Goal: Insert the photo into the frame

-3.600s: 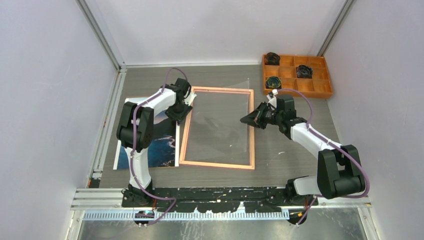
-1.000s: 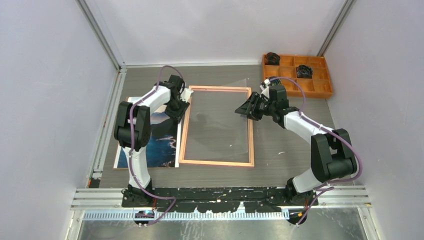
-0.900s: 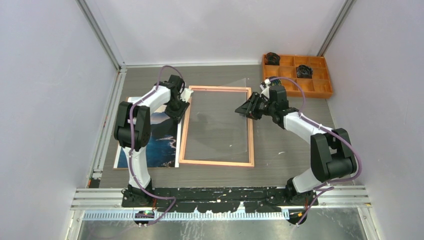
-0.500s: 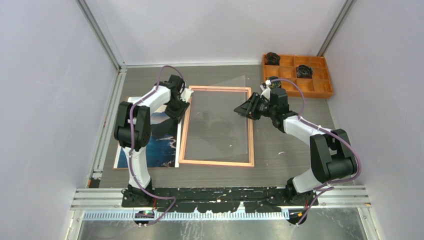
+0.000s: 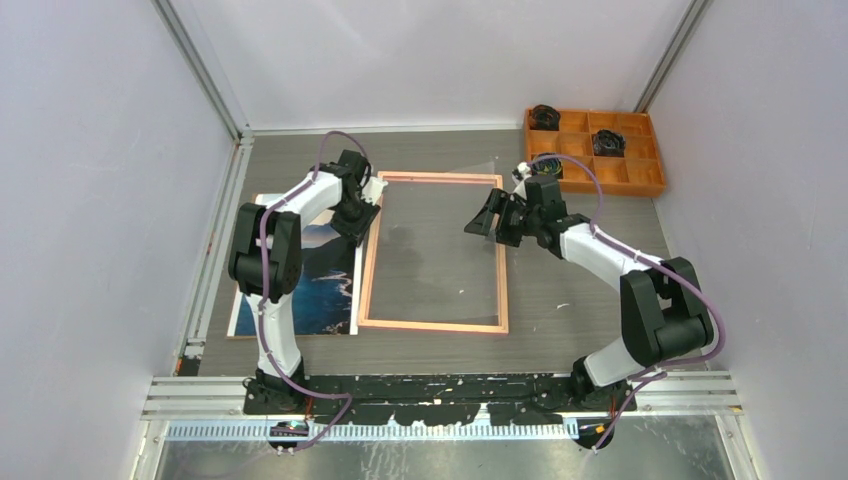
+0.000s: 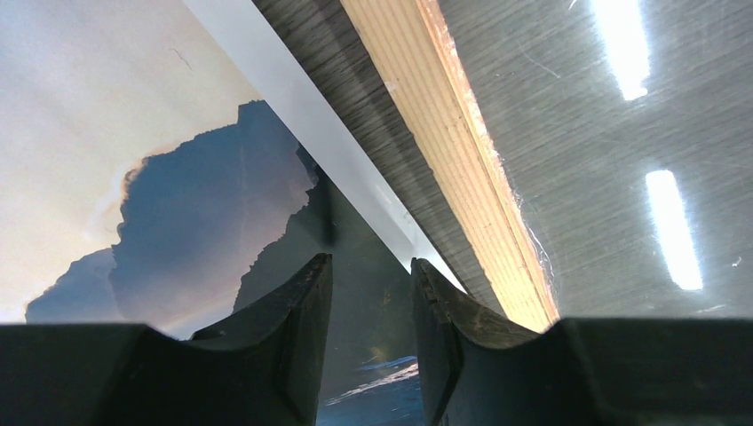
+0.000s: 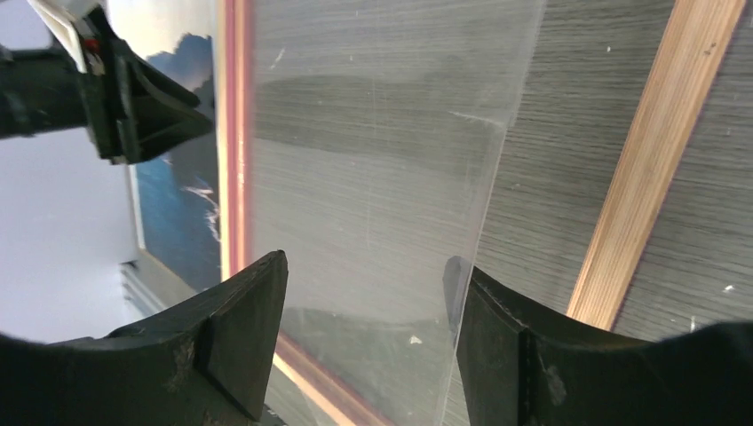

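Observation:
The frame point(image 5: 503, 290) lies flat mid-table, tan back up point(image 6: 462, 169), with a clear plastic sheet point(image 5: 440, 240) in it, its right side raised. The photo point(image 5: 325, 290), a blue seascape, lies on the table left of the frame, partly under my left arm. My left gripper point(image 5: 358, 222) hovers low over the photo's far right corner point(image 6: 178, 204), beside the frame's left rail. Its fingers point(image 6: 306, 293) stand a little apart with nothing between them. My right gripper point(image 5: 483, 222) is open above the frame's right rail point(image 7: 639, 177). The sheet's edge point(image 7: 497, 177) runs past its right finger point(image 7: 484, 311).
An orange compartment tray point(image 5: 610, 188) with black items point(image 5: 607, 143) stands at the back right, just behind my right arm. White walls enclose the table on three sides. A metal rail point(image 5: 215, 250) runs along the left edge.
My right gripper has opened and drifted slightly left over the frame's right rail; the clear sheet's right side is still raised off the frame. The left arm has stayed put.

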Robot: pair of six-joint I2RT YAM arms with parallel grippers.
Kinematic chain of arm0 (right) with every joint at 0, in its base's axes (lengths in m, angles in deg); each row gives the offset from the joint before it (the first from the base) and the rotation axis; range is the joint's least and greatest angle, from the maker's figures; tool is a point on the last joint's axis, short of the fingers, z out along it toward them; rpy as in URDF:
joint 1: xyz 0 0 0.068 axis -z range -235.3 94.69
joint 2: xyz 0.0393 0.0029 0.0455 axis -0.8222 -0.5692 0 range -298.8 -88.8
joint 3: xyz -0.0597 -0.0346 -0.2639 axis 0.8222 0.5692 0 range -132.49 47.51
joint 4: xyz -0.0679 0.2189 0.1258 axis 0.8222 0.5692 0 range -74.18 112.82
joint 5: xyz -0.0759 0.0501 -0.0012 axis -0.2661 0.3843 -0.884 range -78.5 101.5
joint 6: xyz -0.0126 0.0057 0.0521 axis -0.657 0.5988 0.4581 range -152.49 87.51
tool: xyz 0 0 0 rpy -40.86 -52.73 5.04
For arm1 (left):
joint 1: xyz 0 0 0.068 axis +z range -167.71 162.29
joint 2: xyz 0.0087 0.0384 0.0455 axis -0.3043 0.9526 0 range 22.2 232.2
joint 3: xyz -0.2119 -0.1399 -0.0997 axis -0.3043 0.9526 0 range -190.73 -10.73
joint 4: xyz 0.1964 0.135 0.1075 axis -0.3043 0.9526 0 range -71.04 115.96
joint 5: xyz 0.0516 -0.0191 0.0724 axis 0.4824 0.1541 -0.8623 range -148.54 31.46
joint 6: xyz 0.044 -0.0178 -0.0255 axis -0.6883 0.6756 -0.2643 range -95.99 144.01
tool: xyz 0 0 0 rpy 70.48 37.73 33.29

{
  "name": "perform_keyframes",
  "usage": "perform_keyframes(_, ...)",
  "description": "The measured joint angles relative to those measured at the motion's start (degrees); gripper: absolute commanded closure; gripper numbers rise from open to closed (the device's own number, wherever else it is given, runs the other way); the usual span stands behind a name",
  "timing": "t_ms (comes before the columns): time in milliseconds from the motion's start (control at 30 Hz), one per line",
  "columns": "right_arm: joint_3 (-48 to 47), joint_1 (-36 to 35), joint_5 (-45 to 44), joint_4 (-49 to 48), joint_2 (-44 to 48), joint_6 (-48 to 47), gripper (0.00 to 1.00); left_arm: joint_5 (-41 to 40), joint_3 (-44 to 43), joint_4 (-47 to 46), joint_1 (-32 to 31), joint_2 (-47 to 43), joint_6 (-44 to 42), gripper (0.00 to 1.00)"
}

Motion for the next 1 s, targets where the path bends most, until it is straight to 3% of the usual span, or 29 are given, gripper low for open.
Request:
perform_keyframes(533, -8.61, -6.56, -19.17, 17.46, -4.96, -9.62, 0.14, -0.04, 0.0, -0.04, -0.02, 0.0, -0.15, 0.61)
perform_keyframes(1000, -11.17, -7.02, -23.8, 20.96, -5.03, -10.73, 0.07, -0.11, 0.02, -0.07, -0.02, 0.0, -0.22, 0.61)
